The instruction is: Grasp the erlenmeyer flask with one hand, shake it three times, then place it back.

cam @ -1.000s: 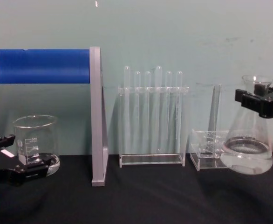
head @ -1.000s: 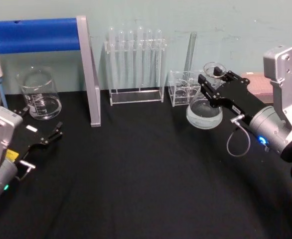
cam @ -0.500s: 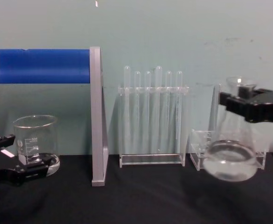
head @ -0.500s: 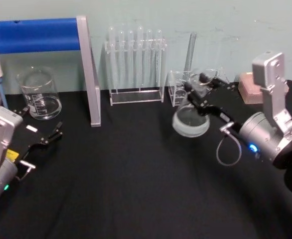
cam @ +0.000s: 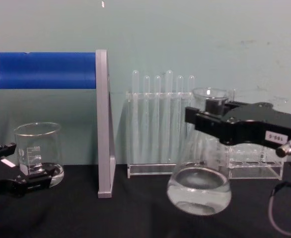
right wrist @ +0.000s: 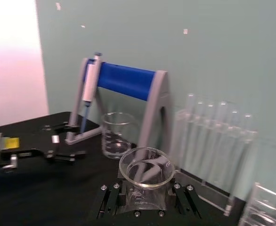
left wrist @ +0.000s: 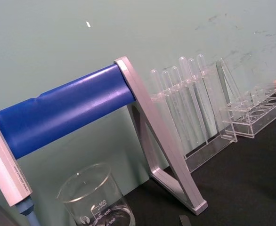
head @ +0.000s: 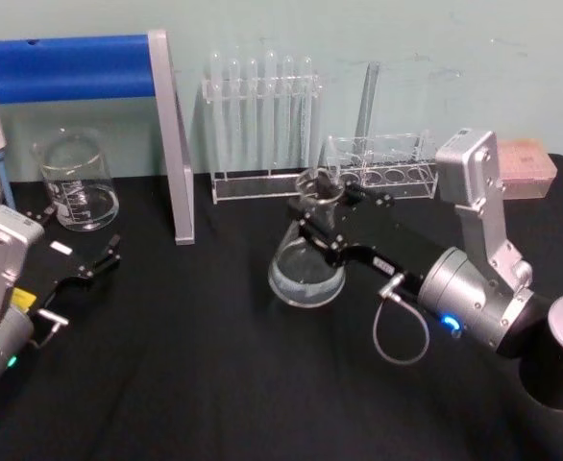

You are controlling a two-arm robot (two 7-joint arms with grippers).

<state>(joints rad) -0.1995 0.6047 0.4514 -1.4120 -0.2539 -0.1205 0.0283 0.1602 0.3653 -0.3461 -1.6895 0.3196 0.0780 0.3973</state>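
Right gripper [head: 322, 206] clamped on neck of erlenmeyer flask [head: 306, 271], fingers either side just under flared rim; flask hangs below gripper, base slightly tilted, a little clear liquid inside, over black table [head: 214, 384] in front of test tube rack [head: 262, 125]; left gripper [head: 84, 230] parked near beaker [head: 75, 182], fingers spread.

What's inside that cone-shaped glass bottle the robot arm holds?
A little clear liquid pools in the wide base of the erlenmeyer flask; above it looks empty. The right gripper clamps the neck, covering its inside from the side. The left gripper sits parked by the beaker.
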